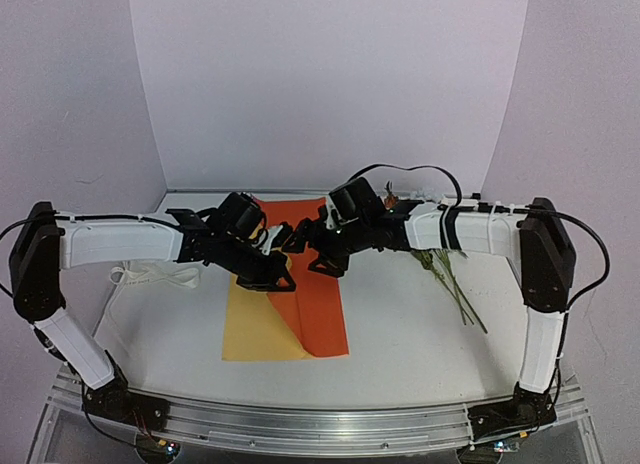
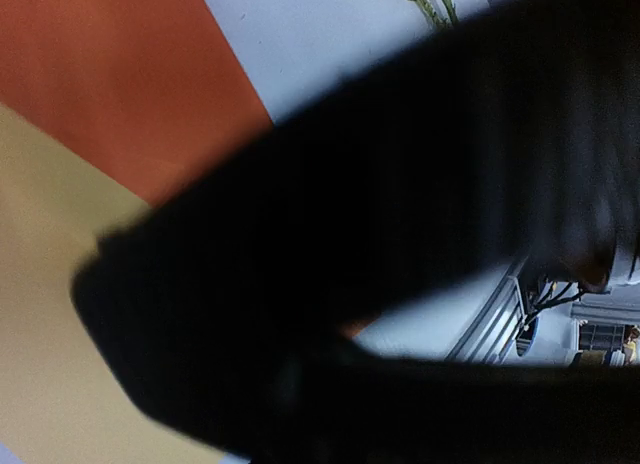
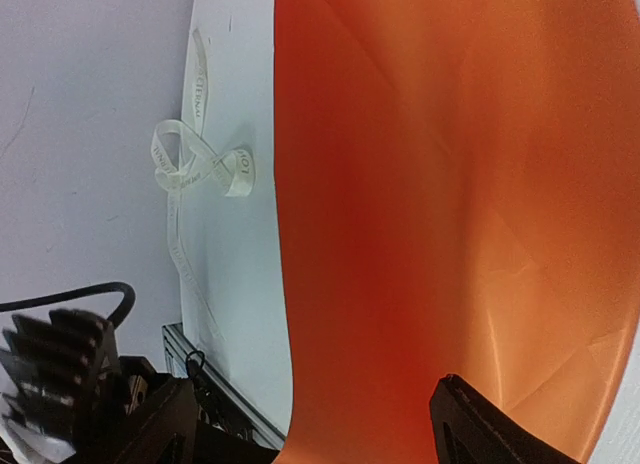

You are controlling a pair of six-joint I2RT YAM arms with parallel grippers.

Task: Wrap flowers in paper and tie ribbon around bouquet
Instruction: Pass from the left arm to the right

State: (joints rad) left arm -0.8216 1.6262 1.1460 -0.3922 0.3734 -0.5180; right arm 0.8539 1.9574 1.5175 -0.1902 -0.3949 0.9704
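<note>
**Both arms over the paper, ribbon and flowers off to its sides**

From above: the paper lies mid-table, orange face up along its right half, with a yellow-tan flap folded over on its near left. Its far edge reaches close to the back wall, and its near edge stops short of the table front, leaving a bare band there. The left gripper sits low over the paper's left fold edge. The right gripper hangs just beyond it, over the orange half. The ribbon lies loose to the left of the paper, well apart from it. The flowers lie to the right, stems pointing toward the front, with open tabletop between them and the paper.

Left wrist: blurred dark fingers fill most of the view. Whether they pinch the paper cannot be told. Beneath them the orange and tan faces meet along a straight slanted edge, with bare table beyond it.

Right wrist: the jaws stand wide apart, nothing between them but air above a raised, curving sheet of orange paper. A strip of bare table separates the paper's edge from the looped ribbon.
</note>
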